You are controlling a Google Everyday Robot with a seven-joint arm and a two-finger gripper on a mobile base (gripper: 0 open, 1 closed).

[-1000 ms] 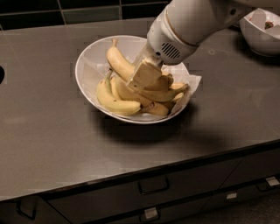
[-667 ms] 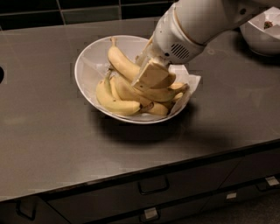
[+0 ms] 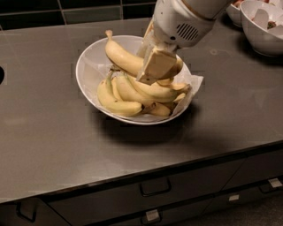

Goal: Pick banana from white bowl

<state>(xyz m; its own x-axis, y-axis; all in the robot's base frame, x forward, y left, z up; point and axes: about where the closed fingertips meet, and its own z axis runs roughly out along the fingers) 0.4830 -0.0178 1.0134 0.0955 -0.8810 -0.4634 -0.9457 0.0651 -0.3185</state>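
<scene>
We see a dark grey surface that fills most of the view, with dark drawers under its front edge and dark tiles behind it. The white arm comes down from the top right, over the right half of the white bowl. This wide, shallow bowl stands near the middle of the surface, and a white liner sticks out over its right rim.

At the top right corner stand 2 small bowls, well apart from the white bowl.

The banana is held by the tool, being lifted off the pile in the white bowl. It is tilted, with the stem pointing up to the back left near the rim, and its other end passes behind the tool. Under it lie the other bananas, several of them, curved along the front and the right side of the bowl.

The tool is at the end of the arm, above the bowl, and its tan part covers the right part of the banana and touches it. The tool is clamped on the banana.
</scene>
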